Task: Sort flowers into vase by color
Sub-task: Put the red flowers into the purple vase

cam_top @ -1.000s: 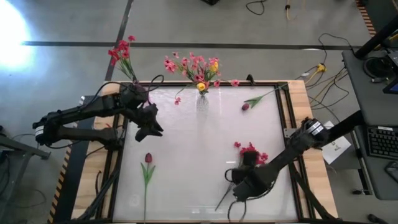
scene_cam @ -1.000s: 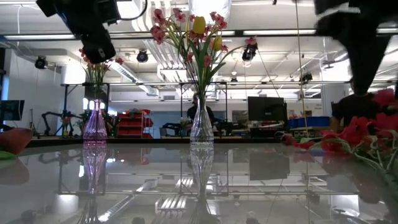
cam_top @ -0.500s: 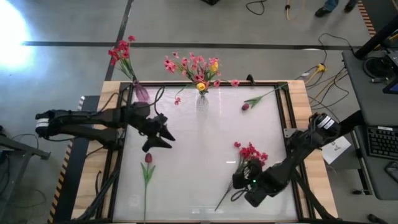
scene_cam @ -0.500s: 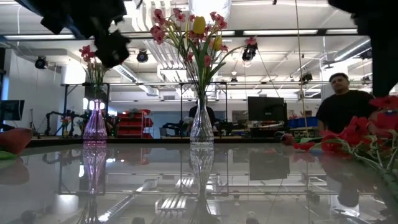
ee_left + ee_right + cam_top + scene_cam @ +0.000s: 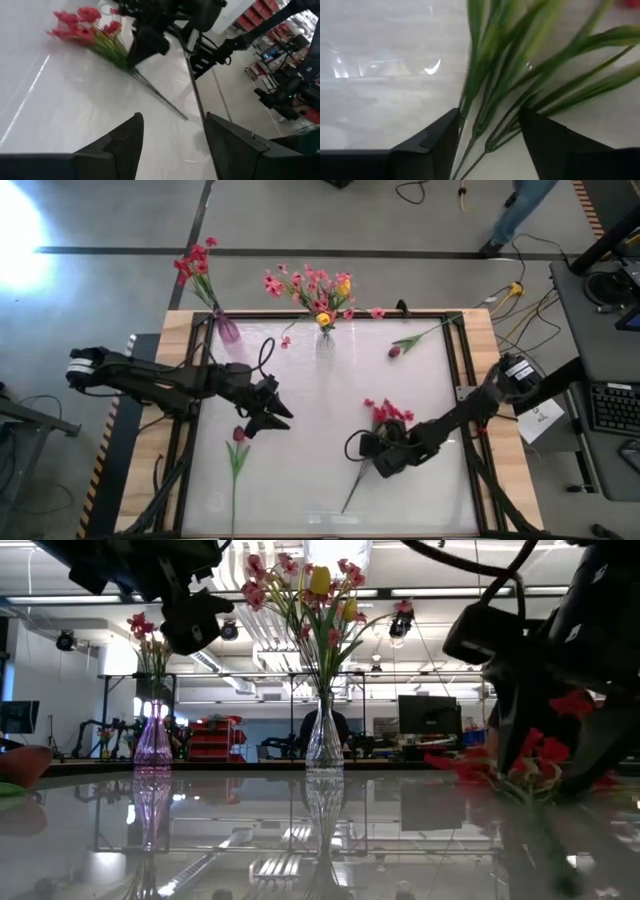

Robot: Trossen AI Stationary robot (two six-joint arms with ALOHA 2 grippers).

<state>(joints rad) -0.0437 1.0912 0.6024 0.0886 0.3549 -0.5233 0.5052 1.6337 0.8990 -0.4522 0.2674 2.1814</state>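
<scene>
A red spray (image 5: 386, 414) lies flat on the white table, its stem running toward the near edge. My right gripper (image 5: 378, 455) is open above that stem; in the right wrist view its fingers stand on either side of the green stems (image 5: 495, 95). My left gripper (image 5: 275, 420) is open and hovers just right of a dark-red bud (image 5: 238, 435), which lies on its leafy stem. A purple vase (image 5: 227, 330) holds red flowers. A clear vase (image 5: 325, 345) holds pink and yellow ones. Another dark-red bud (image 5: 394, 352) lies near the far right corner. My right gripper comes at the red spray's stems (image 5: 485, 120) from above, just below the leaves, with one finger on each side. Whether a finger touches the stems, I cannot tell. The spray lies on the table.
A pink blossom (image 5: 286, 340) hangs from the clear vase's bouquet between the two vases. The table has a black frame (image 5: 452, 360) with wooden edges. Bare white surface lies in the table's middle. A person (image 5: 515, 210) walks on the floor beyond the far right corner.
My left gripper has moved toward the near edge and to the right, ending beside the dark-red bud. My right gripper has come down and turned over the spray's stem. The red spray has slid a little toward the left.
</scene>
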